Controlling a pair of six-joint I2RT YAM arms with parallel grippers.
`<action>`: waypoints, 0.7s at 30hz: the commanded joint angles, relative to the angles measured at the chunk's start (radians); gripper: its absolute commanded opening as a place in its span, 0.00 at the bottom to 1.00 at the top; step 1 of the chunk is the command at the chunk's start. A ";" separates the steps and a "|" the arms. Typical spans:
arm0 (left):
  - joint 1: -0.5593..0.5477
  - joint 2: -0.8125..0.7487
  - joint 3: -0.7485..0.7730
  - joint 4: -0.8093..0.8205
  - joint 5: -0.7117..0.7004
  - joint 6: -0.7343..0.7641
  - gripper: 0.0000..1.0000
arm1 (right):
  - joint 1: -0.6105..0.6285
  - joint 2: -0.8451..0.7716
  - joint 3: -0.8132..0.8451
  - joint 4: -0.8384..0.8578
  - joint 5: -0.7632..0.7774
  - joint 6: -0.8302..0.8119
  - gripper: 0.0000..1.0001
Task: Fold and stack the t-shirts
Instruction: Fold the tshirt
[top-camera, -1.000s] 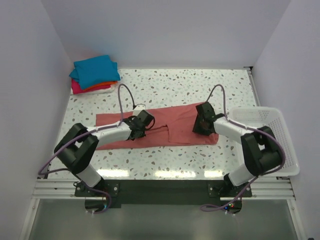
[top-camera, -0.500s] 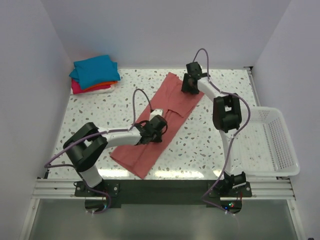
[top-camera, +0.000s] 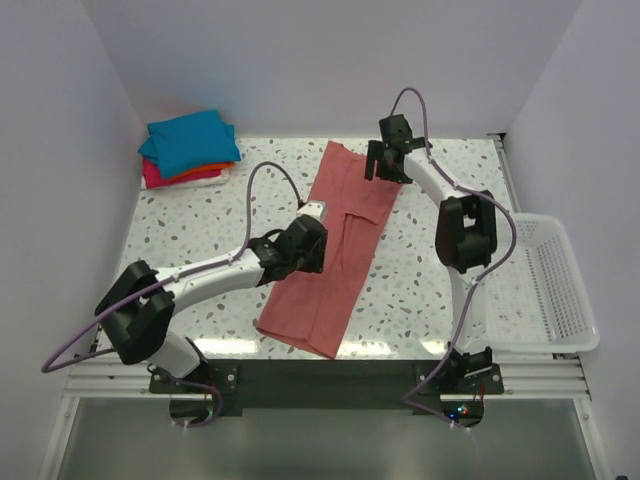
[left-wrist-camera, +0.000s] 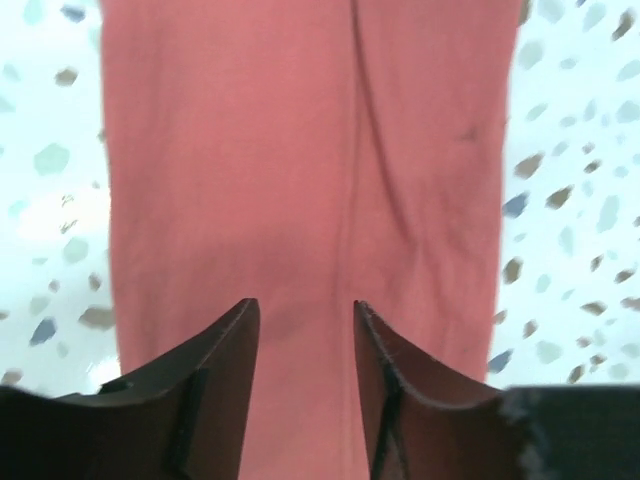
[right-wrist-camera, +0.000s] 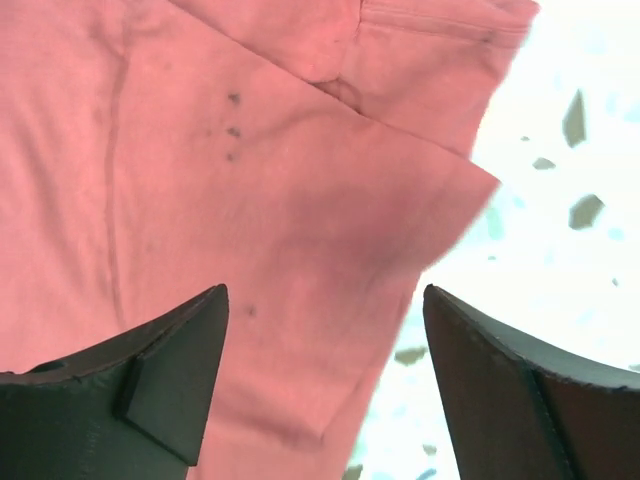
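The salmon-pink t-shirt (top-camera: 330, 250), folded into a long strip, lies flat from the far middle of the table toward the near edge. My left gripper (top-camera: 297, 250) is open and empty, low over the strip's left side; its wrist view shows the shirt (left-wrist-camera: 300, 150) between and beyond the fingers (left-wrist-camera: 225, 370). My right gripper (top-camera: 383, 165) is open and empty over the strip's far right corner, where a folded flap of the shirt (right-wrist-camera: 250, 150) shows. The folded teal-blue tee (top-camera: 190, 140) tops the orange (top-camera: 208, 168) and magenta-pink (top-camera: 160, 178) ones at the far left.
A white mesh basket (top-camera: 550, 285) stands at the table's right edge. White walls close in the left, back and right. Speckled tabletop (top-camera: 190, 230) lies bare left of the strip.
The shirt has swung from lying crosswise to running far-to-near. My right arm has stretched out to the far end. My left gripper has moved right and up.
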 joint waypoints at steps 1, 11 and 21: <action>-0.006 -0.067 -0.116 -0.065 -0.059 0.052 0.46 | 0.023 -0.190 -0.139 0.030 0.046 0.048 0.81; -0.040 -0.131 -0.325 -0.030 -0.070 -0.016 0.24 | 0.044 -0.113 -0.278 0.122 -0.052 0.077 0.47; -0.126 -0.093 -0.383 0.099 0.039 -0.095 0.16 | -0.008 0.210 0.126 -0.027 -0.012 0.000 0.44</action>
